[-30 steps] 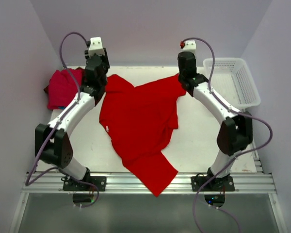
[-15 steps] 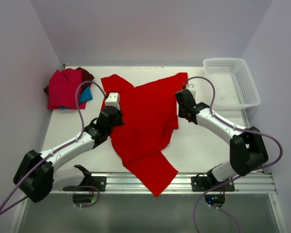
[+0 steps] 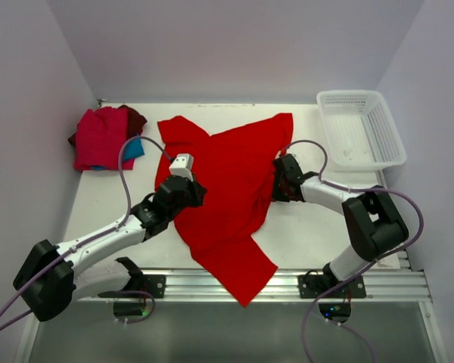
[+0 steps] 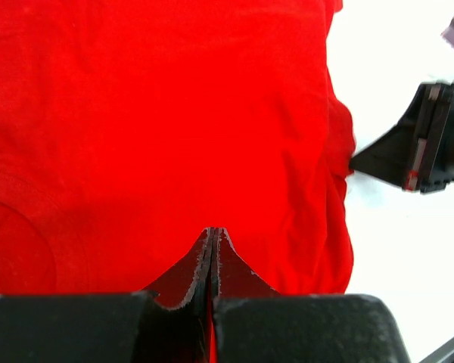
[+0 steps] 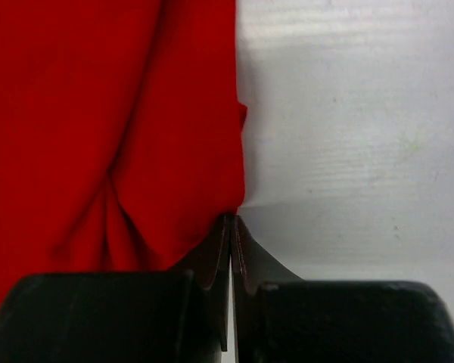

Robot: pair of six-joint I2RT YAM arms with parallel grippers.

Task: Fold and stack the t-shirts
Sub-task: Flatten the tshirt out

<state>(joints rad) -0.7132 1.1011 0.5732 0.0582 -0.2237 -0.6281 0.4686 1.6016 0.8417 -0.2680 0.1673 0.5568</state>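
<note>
Both clamped shut: my left gripper (image 4: 213,231) empty above the red shirt (image 3: 228,172), my right gripper (image 5: 231,220) barely at its hem, so lifting could slip it free and skew the fold.

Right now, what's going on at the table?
Both arms are at the large red t-shirt spread on the table. The left gripper is shut and empty above its middle and the right gripper is shut on its right edge, apparently pinching the cloth. It is not yet folded. A pile of folded shirts sits at the far left; a white basket stands far right.
</note>
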